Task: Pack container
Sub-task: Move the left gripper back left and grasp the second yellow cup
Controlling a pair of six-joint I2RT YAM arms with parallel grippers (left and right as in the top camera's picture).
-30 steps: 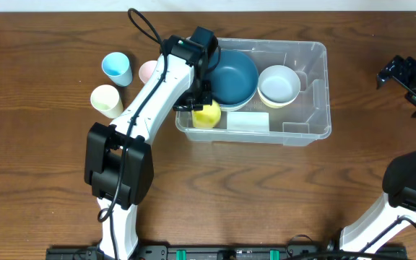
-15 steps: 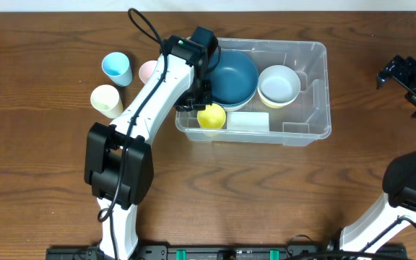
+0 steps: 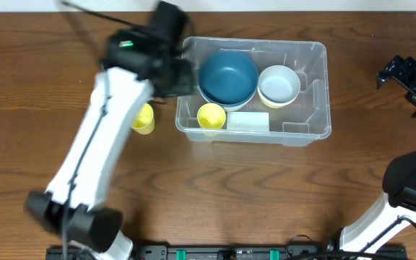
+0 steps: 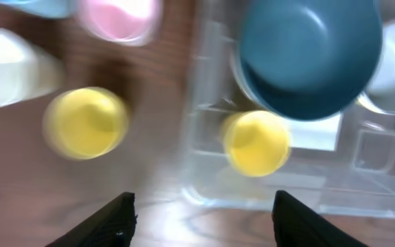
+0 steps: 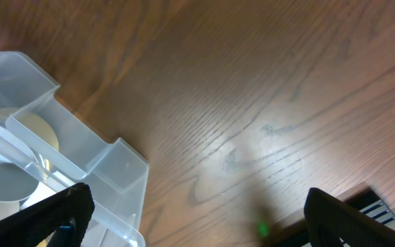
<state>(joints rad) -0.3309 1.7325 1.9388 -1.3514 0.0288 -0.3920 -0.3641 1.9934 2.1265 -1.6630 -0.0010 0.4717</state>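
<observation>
- Left pincer [image 4: 208, 223]: fingers apart, nothing between them; it hangs over the tabletop [image 3: 266, 188] just outside the container's left wall. The overhead view shows it only as a blur.
- Right pincer [image 5: 197, 226]: fingers spread wide and empty, well apart from the goods, off the container's right end.
- Container [image 3: 305, 119]: clear plastic bin, upright at tabletop centre, long side towards the robot.
- Contents: teal bowl [image 3: 227, 76] at left rear, white bowl [image 3: 279, 85] beside it, yellow cup [image 3: 211, 115] at front left, next to the white label [image 3: 248, 120].
- Outside: second yellow cup and pink cup just left of the bin; cream cup [image 4: 9, 68] farther off.
- Handling, by judgement: thin-walled, light and smooth, so likely slippery and prone to flex. The load sits to the left, so a one-sided lift may tip it.
- Best hold: the rolled rim at a short end, one finger inside the wall and one outside.
</observation>
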